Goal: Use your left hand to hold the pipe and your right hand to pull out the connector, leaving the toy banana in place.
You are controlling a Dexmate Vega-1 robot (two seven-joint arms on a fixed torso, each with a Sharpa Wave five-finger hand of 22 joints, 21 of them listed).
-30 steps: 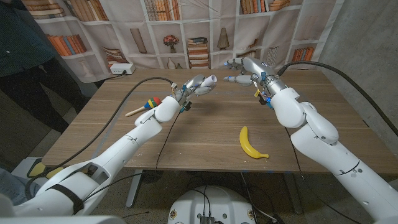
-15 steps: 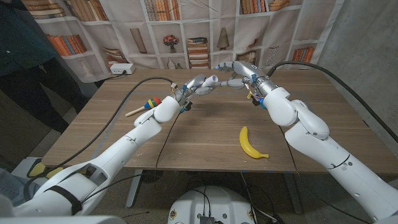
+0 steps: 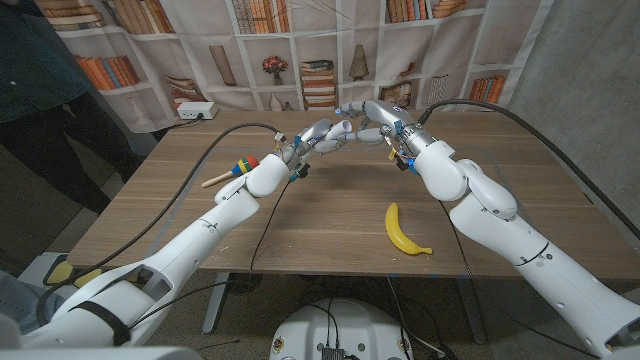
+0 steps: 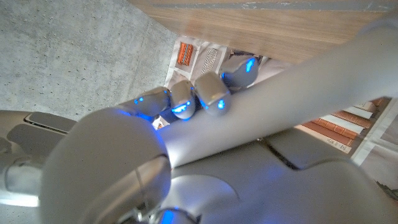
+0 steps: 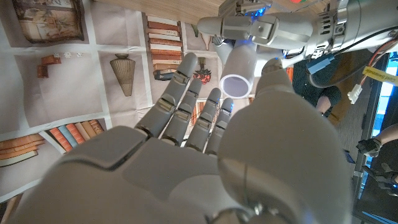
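Observation:
My left hand holds a white pipe up above the far middle of the table, its fingers curled round the pipe. The pipe's open end, where the connector sits, points at my right hand. That hand is right at the end with its fingers spread and nothing in them; I cannot tell whether they touch it. The left hand shows behind the pipe. A yellow toy banana lies on the table near the front right.
A colourful toy maraca lies left of my left arm. A white box sits at the table's far left corner, and black cables run over the wooden table. A person stands at the far left.
My right hand has moved left, from well right of the pipe up to its open end. The left hand, pipe and banana have stayed where they were.

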